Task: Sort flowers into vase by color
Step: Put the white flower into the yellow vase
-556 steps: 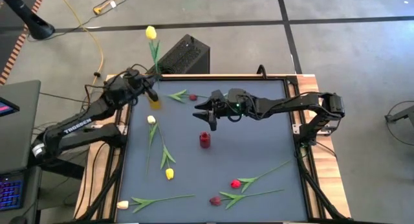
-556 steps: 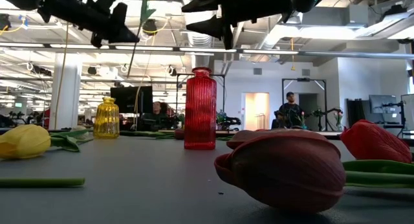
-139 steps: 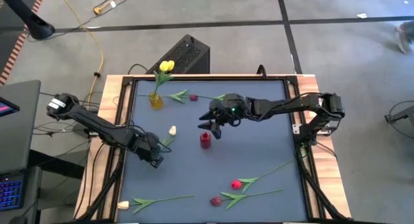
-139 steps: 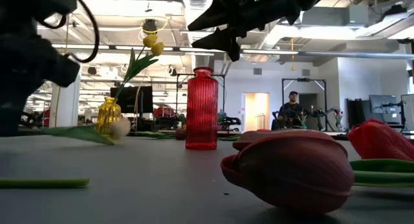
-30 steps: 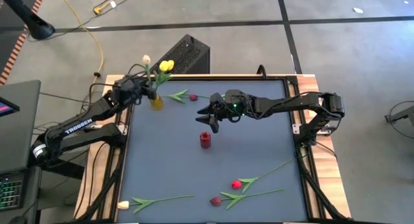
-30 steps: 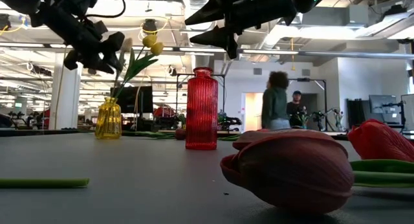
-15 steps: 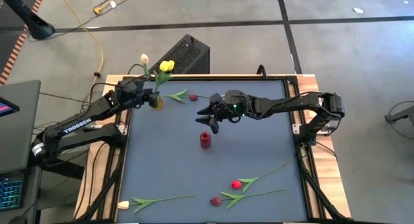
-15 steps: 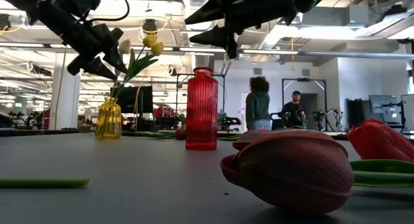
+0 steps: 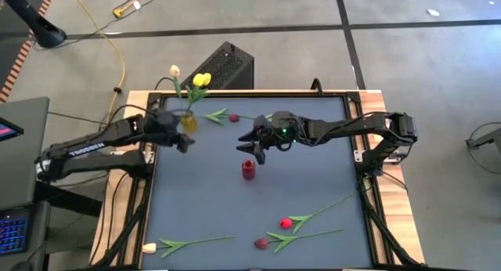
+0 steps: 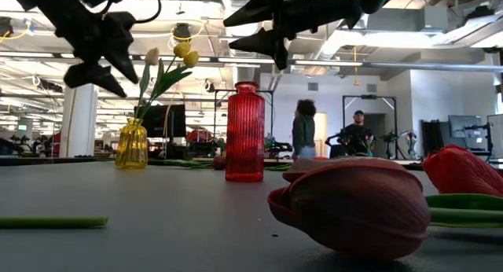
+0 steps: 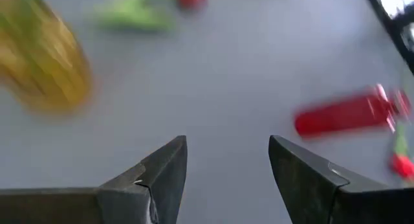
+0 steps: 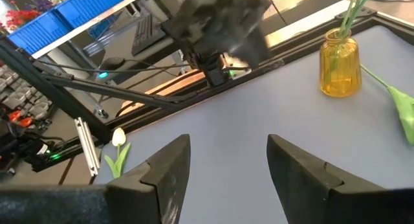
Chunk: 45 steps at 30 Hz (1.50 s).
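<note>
Across the dark table [image 9: 313, 177], seen from above, a yellow vase [image 9: 189, 121] at the far left corner holds two yellow tulips and one cream tulip [image 9: 174, 70]. A red vase [image 9: 249, 170] stands near the middle. Loose flowers lie along the near edge: a cream one [image 9: 149, 247], a maroon one [image 9: 261, 243] and a red one [image 9: 286, 222]; another maroon one [image 9: 233, 117] lies at the far edge. The left gripper [image 9: 182, 142] hangs just beside the yellow vase, jaws spread and empty. The right gripper [image 9: 252, 144] hovers above the red vase, also spread and empty.

At table height, the maroon head [image 10: 350, 205] fills the foreground with the red flower visible behind it.

The left wrist view is smeared; the vases and some flowers read as blobs.

The right wrist view shows the yellow vase [image 12: 339, 70] and the cream flower [image 12: 118, 137], stems cut off.

The tulips look light, with soft heads and thin bendy stems; mid-stem seems the safest hold.
</note>
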Each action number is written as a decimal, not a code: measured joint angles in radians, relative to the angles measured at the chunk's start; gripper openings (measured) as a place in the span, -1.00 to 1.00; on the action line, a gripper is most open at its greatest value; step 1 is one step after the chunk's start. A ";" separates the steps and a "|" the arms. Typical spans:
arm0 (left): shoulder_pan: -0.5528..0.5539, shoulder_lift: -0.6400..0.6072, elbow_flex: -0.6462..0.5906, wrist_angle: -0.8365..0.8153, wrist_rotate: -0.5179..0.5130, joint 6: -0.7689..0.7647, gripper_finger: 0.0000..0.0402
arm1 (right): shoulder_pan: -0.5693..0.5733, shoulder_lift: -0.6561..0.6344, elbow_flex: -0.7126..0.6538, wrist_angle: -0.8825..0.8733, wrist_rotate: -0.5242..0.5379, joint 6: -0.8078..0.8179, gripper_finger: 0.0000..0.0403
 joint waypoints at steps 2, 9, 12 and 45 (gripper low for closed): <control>-0.075 0.000 0.000 -0.035 0.018 -0.088 0.03 | 0.009 0.000 0.000 -0.006 -0.001 -0.019 0.14; -0.421 0.001 0.000 -0.059 0.020 -0.326 0.03 | 0.057 0.000 0.000 -0.073 -0.008 -0.077 0.14; -0.576 0.014 0.000 -0.059 0.009 -0.396 0.03 | 0.074 0.000 0.000 -0.095 -0.042 -0.094 0.14; -1.378 0.566 0.005 0.388 -0.211 -0.261 0.02 | 0.543 0.003 0.226 -0.297 0.582 0.232 0.14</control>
